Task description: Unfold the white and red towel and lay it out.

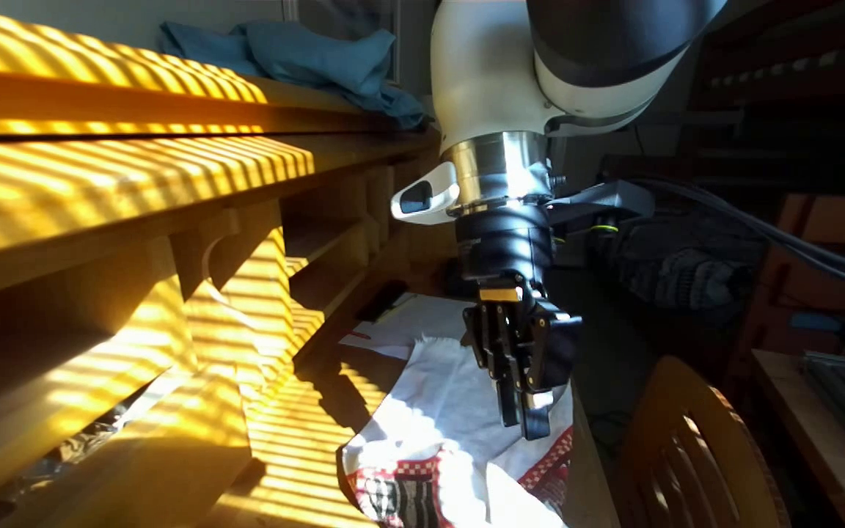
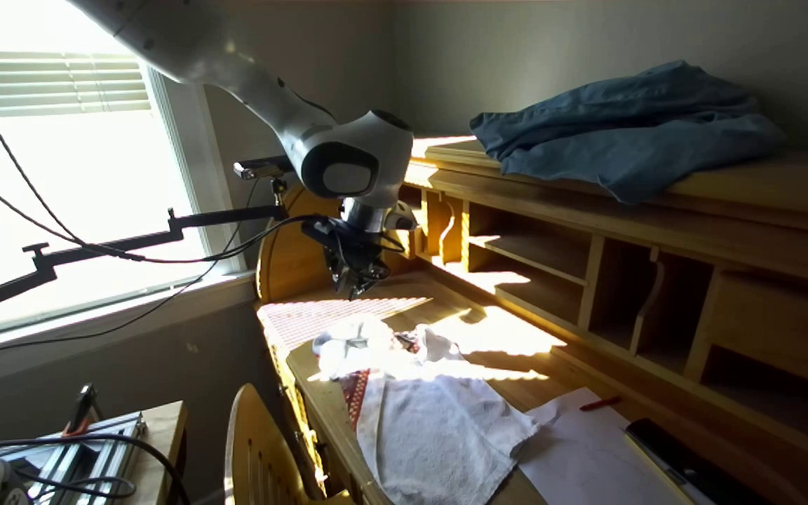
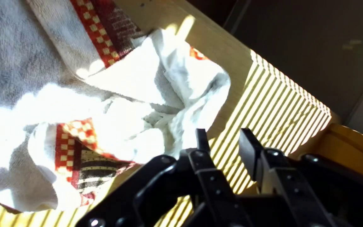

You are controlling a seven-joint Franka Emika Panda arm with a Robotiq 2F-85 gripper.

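Because the white and red towel (image 2: 432, 421) lies crumpled at its sunlit end on the wooden desk (image 2: 495, 333), the step seems to be opening that bunch: best pinch one outer layer and draw it low, away from the flat half. The gripper (image 3: 223, 135), empty with fingers (image 3: 203, 141) narrowly parted, points down above the desk on the outstretched Panda arm (image 2: 253, 84).

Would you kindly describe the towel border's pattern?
The towel border is red with pale checks, clearest in the wrist view.
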